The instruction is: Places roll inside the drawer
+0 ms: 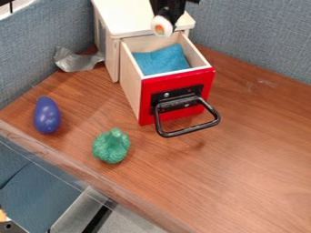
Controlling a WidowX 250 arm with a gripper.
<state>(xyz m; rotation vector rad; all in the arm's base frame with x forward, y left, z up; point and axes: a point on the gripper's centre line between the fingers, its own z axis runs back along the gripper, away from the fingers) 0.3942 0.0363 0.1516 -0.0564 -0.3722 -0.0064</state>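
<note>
The drawer [175,79] is open and the gripper [168,15] pinches the roll [162,27] between its fingers above the rear, so lowering and release seem left, amid one cabinet [121,18], one drawer, one blue cloth [163,61], one silver scrap [75,62], one purple eggplant [47,116], one green vegetable [111,146], one roll.

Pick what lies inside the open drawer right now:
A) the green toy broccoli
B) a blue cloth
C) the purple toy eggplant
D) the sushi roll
B: a blue cloth lies in the open drawer, while the roll is up at the gripper.
</note>
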